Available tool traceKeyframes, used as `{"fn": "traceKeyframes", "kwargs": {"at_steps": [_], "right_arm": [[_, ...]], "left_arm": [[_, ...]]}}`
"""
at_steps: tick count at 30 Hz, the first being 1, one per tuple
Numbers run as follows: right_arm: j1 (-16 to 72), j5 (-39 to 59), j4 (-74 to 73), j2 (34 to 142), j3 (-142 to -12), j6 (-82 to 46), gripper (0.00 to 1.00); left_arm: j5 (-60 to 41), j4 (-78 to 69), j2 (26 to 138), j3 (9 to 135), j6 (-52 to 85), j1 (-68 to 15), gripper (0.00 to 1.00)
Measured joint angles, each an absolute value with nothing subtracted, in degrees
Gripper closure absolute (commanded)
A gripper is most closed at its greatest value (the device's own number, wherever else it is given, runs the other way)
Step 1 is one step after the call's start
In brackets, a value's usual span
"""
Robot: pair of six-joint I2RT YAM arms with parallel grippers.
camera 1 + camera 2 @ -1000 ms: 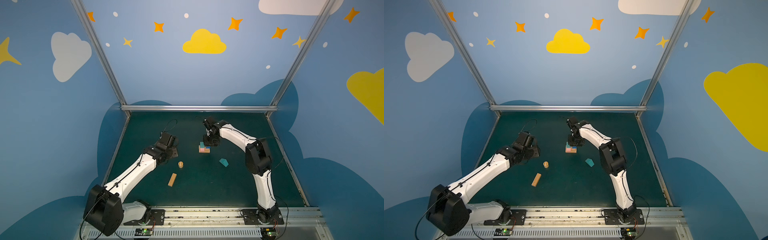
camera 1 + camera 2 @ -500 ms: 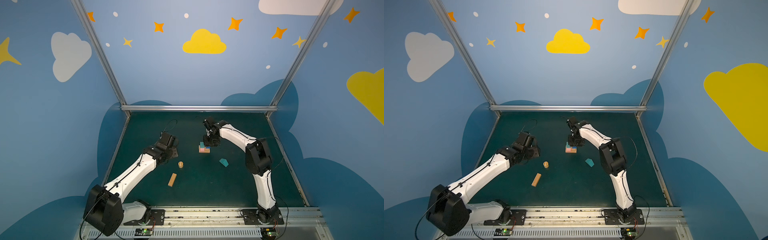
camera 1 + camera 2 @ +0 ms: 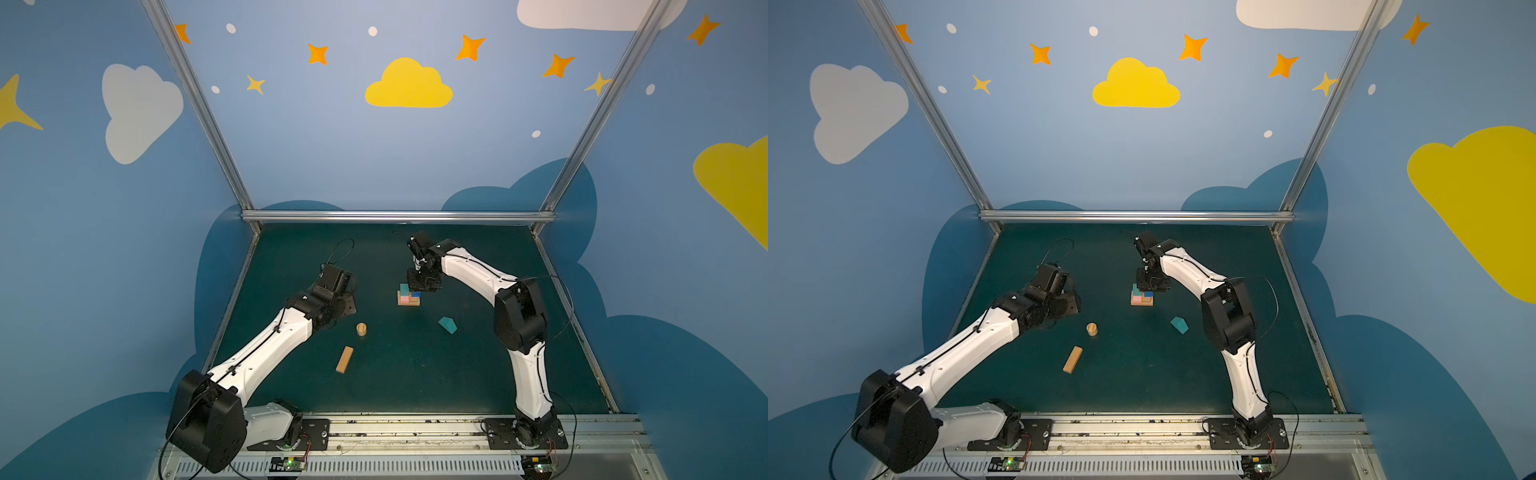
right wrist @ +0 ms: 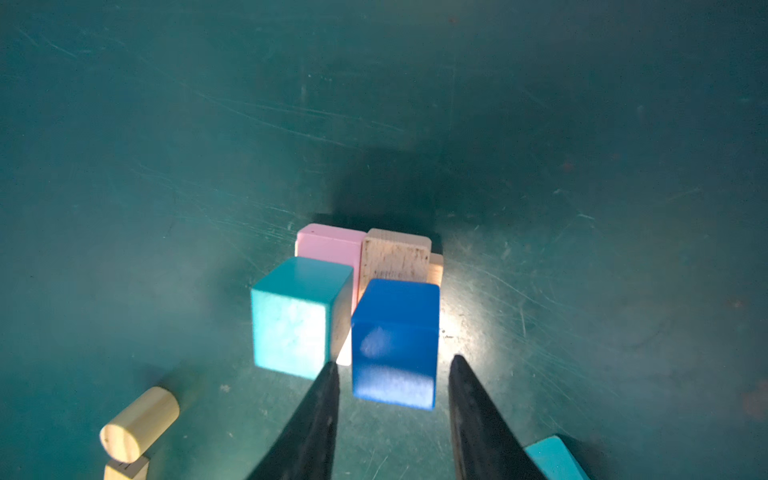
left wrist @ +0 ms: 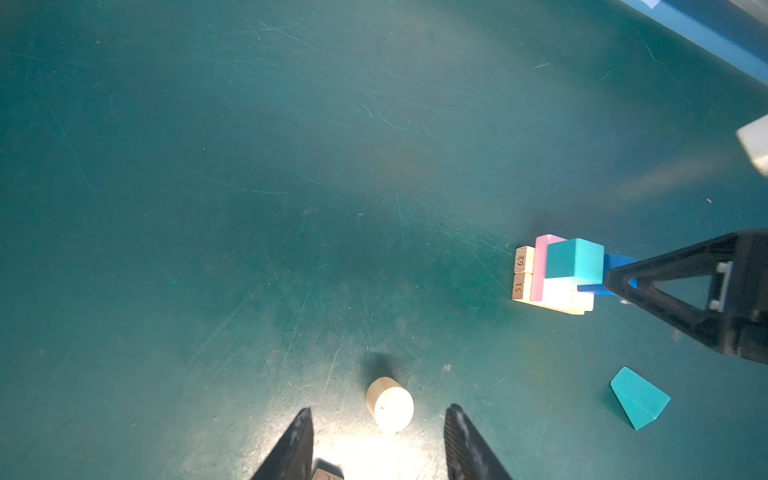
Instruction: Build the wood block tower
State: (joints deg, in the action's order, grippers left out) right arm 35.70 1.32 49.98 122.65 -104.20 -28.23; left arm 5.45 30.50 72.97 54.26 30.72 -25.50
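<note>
Right arm: elbow raised, forearm running toward the far edge, wrist bent down so the right hand (image 4: 392, 361) points at the wood block tower (image 3: 408, 296) from above. Its jaws stand part open, one on each side of the blue cube (image 4: 395, 332), with a gap showing on both sides; nothing is gripped. The blue cube sits on the tower beside the teal cube (image 4: 295, 316), over a tan bar, with the pink bar (image 4: 328, 243) under the teal cube. The tower stands near the middle of the tabletop (image 3: 457, 374). Left arm: stretched low from the near left corner; left hand (image 5: 380, 409) part open and empty. The cylinder (image 5: 388, 403) lies on the tabletop in line with the gap between its jaws. The loose tan bar (image 3: 344, 359) lies toward the near edge. The teal house-shaped piece (image 3: 447, 324) lies right of the tower. Against one second ago, in both top views: left arm and blocks in the same places, right arm shifted slightly, its hand a little higher.
</note>
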Motion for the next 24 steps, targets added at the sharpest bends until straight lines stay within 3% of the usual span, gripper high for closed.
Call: {"fn": "traceKeyframes", "kwargs": {"at_steps": [17, 24], "right_arm": [[35.4, 1.4, 48.6, 113.1, -97.8, -28.3, 0.48], [32.5, 6.1, 41.7, 106.0, -88.6, -28.8, 0.46]], "left_arm": [[2.7, 30.5, 73.6, 56.1, 31.1, -25.5, 0.44], [-2.6, 28.6, 82.1, 64.7, 30.3, -25.5, 0.40]]}}
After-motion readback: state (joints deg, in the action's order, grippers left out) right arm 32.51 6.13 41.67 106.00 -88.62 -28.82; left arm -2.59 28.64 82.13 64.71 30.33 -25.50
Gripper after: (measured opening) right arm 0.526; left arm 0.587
